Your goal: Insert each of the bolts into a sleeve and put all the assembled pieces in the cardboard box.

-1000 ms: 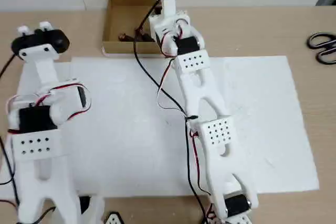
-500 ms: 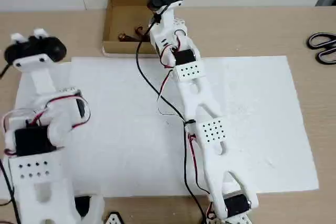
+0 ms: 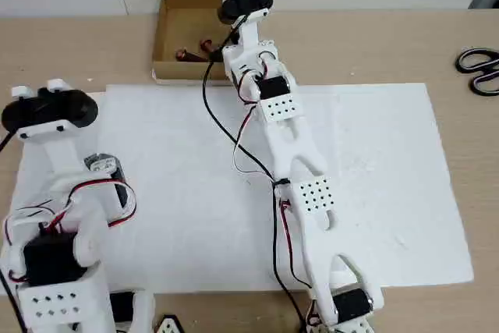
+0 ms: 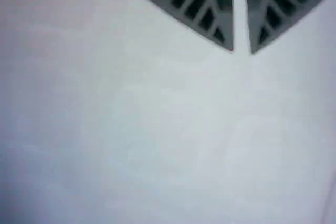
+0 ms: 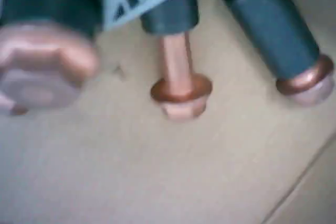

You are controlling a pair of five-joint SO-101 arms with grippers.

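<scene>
**Right arm at the box**

The right gripper point(image 3: 222, 44) is over the assembled pieces point(image 5: 181, 90) in the cardboard box point(image 3: 175, 25) at the tabletop's far edge; its opening I cannot tell. The left gripper point(image 4: 240, 45), nearly closed and empty, hangs over the white sheet point(image 4: 131, 129)

— What sort of place is this?
— A robotics lab or hobby workshop, I'd say. Left arm point(image 3: 58, 255) and right arm point(image 3: 300, 146) with bare wires point(image 3: 234, 134), a wood table point(image 3: 390, 44), a paper sheet point(image 3: 374, 193), scissors point(image 3: 479, 70).
</scene>
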